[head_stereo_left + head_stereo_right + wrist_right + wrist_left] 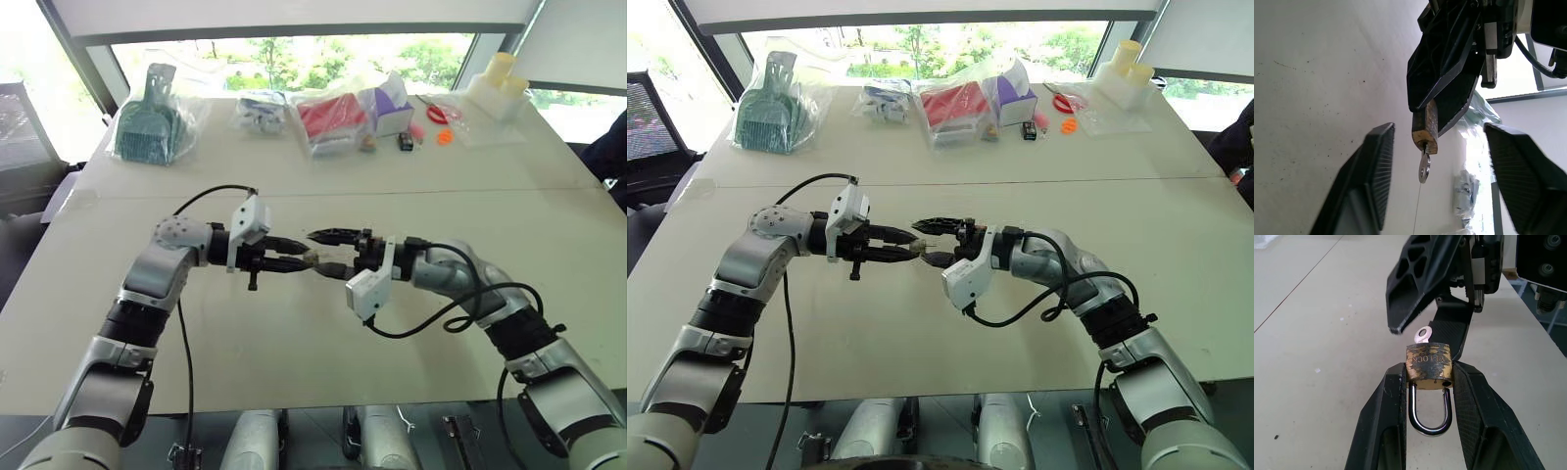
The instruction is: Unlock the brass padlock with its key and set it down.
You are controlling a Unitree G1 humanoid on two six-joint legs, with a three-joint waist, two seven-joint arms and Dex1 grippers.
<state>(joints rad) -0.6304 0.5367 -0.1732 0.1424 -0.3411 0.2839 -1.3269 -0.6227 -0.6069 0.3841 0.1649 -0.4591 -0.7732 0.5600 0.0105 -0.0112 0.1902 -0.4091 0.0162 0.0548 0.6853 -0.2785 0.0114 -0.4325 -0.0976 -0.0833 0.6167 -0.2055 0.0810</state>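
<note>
While clamped by its narrow sides between the fingertips of the left gripper, hangs clear above the table: padlock, body at the very tips, shackle pointing back toward that wrist. Carries the key already seated in the keyhole, bow sticking out past the fingertips toward the other hand. Faces the right gripper tip to tip; spread wide, one finger to each side of the key, touching neither key nor lock, grasping nothing.

Progress, as a judgement: insertion done, well past midway. Shackle popped open, one leg out with its end just clear of its hole in the body. Left to do: lower onto the table and let go.

Materials: small squat brass block, yellowish, blotched with dark tarnish, faint stamped lettering across one face. Thin polished steel U for the shackle, round in section, shiny. Thin flat silvery key with a round holed bow. Black wedge-shaped fingers with finely ribbed pads. Matt pale tabletop, lightly speckled.
</note>
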